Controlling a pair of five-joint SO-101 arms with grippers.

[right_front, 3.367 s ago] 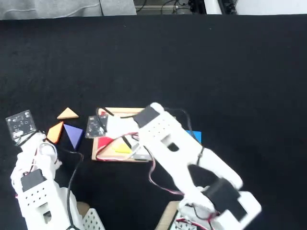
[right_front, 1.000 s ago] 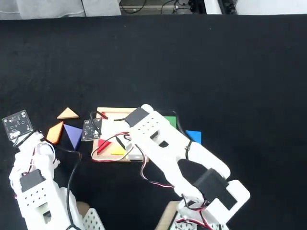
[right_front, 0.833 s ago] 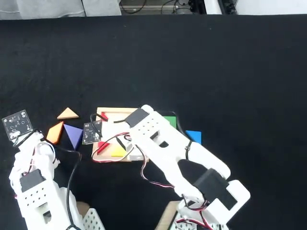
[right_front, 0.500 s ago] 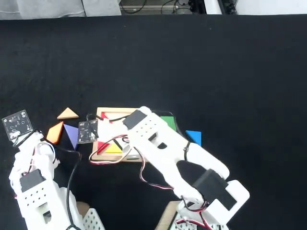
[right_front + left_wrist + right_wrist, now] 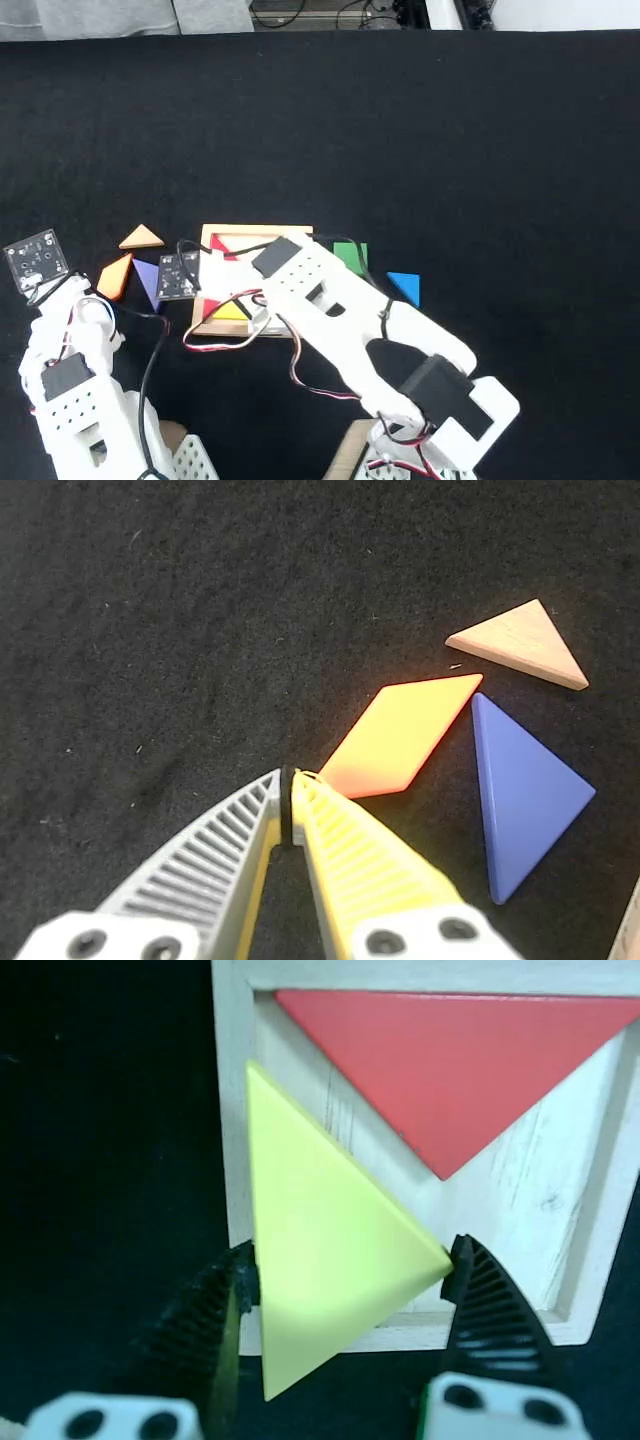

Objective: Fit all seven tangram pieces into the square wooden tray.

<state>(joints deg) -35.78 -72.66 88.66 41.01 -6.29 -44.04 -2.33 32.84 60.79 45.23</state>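
The square wooden tray (image 5: 258, 231) lies left of the table's middle, with a red triangle (image 5: 450, 1060) inside it. My right gripper (image 5: 348, 1268) is shut on a yellow triangle (image 5: 320, 1260), one finger on each side. The piece hangs over the tray's rim (image 5: 232, 1110) near a corner and shows as the yellow triangle (image 5: 229, 311) from above. Left of the tray lie an orange parallelogram (image 5: 400, 735), a blue-violet triangle (image 5: 520, 785) and a tan triangle (image 5: 520, 642). My left gripper (image 5: 290, 782) is shut and empty, its tips just short of the parallelogram.
A green square (image 5: 351, 255) and a blue triangle (image 5: 403, 286) lie on the black cloth right of the tray. The right arm (image 5: 340, 320) stretches over the tray's near right part. The left arm (image 5: 70, 380) stands at the near left corner.
The right arm has carried the yellow triangle leftward toward the tray's near left corner, uncovering the green square. The left arm has kept still.
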